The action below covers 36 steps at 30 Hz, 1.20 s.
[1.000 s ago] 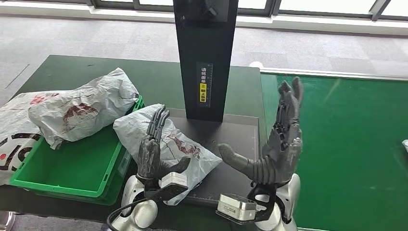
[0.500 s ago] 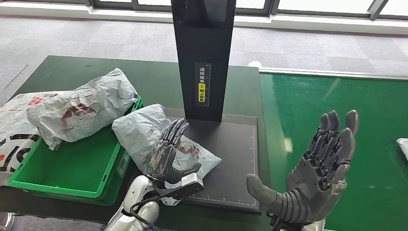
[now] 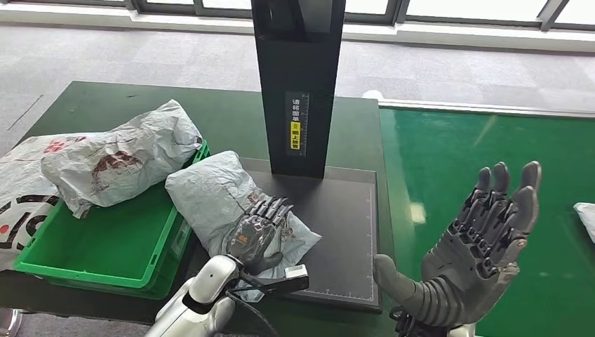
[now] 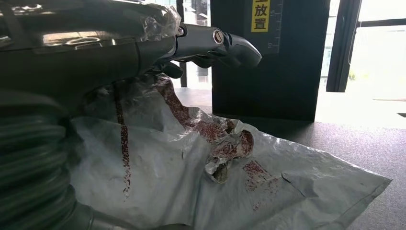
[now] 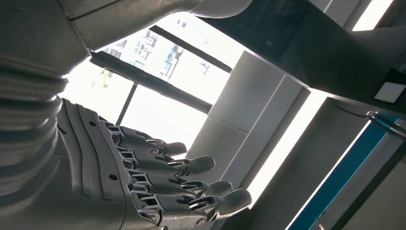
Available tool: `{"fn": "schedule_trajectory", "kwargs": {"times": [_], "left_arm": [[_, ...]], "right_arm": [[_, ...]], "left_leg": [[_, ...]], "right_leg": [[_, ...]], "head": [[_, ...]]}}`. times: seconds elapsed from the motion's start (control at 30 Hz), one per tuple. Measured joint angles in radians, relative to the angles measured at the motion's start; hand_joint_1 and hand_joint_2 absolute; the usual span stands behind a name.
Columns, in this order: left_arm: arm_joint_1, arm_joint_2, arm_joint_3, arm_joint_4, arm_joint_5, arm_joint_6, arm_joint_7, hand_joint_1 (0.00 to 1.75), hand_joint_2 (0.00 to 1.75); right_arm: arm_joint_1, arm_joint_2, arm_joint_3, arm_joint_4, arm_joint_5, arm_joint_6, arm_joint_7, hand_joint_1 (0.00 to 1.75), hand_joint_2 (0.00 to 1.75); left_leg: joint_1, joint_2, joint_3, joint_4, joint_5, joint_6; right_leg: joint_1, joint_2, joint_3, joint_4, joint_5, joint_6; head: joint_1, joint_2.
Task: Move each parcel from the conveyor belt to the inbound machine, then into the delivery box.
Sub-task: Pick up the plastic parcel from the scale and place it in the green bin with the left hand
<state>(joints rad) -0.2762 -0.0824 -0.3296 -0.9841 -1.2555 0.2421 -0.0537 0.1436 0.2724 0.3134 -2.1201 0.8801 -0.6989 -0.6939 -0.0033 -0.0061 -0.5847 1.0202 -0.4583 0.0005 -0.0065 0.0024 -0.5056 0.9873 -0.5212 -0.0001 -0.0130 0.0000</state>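
A crumpled grey parcel lies on the black platform of the inbound machine, overhanging its left edge toward the green delivery box. My left hand rests palm down on the parcel's near end, fingers stretched out and not closed around it. The left wrist view shows those fingers straight above the parcel. My right hand is raised over the green conveyor belt, palm up, fingers apart and empty; the right wrist view shows the same spread hand.
The machine's black column stands at the back of the platform. Another grey parcel lies across the box's far rim, beside a white printed bag. A white parcel's corner shows at the belt's right edge.
My left hand has tipped from upright down flat onto the parcel. My right hand has swung right, away from the platform and lower, out over the belt.
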Motion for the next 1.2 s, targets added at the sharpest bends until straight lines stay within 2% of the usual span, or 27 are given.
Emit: {"fn": "schedule_trajectory", "kwargs": {"times": [0.27, 0.4, 0.57, 0.67, 0.83, 1.0, 1.2], "left_arm": [[-0.021, 0.001, -0.006, 0.028, -0.007, -0.003, 0.006, 0.0, 1.75], [-0.032, 0.005, -0.013, 0.05, -0.038, -0.04, 0.024, 1.75, 1.75], [-0.043, 0.019, -0.02, 0.08, -0.046, -0.062, 0.022, 1.75, 1.75], [-0.032, 0.034, -0.02, 0.07, -0.051, -0.019, 0.026, 1.75, 1.75], [0.024, 0.062, -0.018, -0.013, -0.117, 0.031, 0.084, 1.75, 1.75], [0.06, 0.082, -0.016, -0.063, -0.163, 0.019, 0.118, 1.75, 1.75], [0.079, 0.11, -0.01, -0.077, -0.261, -0.062, 0.209, 1.75, 1.75]], "right_arm": [[0.0, 0.0, 0.0, 0.0, 0.0, 0.0, 0.0, 0.0, 1.75], [0.0, 0.0, -0.001, 0.0, -0.01, 0.0, 0.0, 0.0, 1.75], [0.0, 0.0, -0.007, 0.002, -0.037, 0.0, 0.0, 0.0, 1.75], [0.0, 0.0, -0.007, 0.002, -0.056, 0.0, 0.0, 0.0, 1.75], [0.0, 0.0, -0.007, 0.002, -0.063, 0.0, 0.0, 0.0, 1.75], [0.0, 0.0, -0.007, 0.002, -0.061, 0.0, 0.0, 0.0, 1.75], [0.0, 0.0, -0.007, 0.002, -0.071, 0.0, 0.0, 0.0, 1.75]], "left_leg": [[0.0, 0.0, 0.004, 0.0, 0.0, 0.0], [0.0, -0.001, 0.007, 0.0, 0.0, 0.0], [0.0, -0.001, 0.009, -0.001, 0.0, 0.0], [0.0, 0.0, 0.009, -0.001, 0.0, -0.001], [0.0, 0.001, 0.008, -0.001, 0.001, -0.001], [0.0, 0.001, 0.008, -0.002, 0.0, -0.002], [0.0, 0.001, 0.009, -0.003, -0.002, -0.004]], "right_leg": [[0.0, 0.0, 0.004, 0.0, 0.0, 0.0], [0.0, -0.001, 0.007, 0.0, 0.0, 0.0], [0.0, -0.001, 0.009, 0.0, 0.0, 0.0], [0.001, -0.001, 0.009, 0.0, 0.0, 0.0], [0.001, 0.0, 0.008, 0.001, 0.0, -0.001], [0.001, 0.0, 0.007, 0.001, -0.001, -0.002], [0.001, 0.001, 0.008, 0.001, -0.003, -0.004]], "head": [[0.0, 0.0], [0.0, 0.0], [0.0, 0.0], [0.0, 0.0], [0.0, 0.0], [0.0, 0.0], [0.0, 0.0]]}}
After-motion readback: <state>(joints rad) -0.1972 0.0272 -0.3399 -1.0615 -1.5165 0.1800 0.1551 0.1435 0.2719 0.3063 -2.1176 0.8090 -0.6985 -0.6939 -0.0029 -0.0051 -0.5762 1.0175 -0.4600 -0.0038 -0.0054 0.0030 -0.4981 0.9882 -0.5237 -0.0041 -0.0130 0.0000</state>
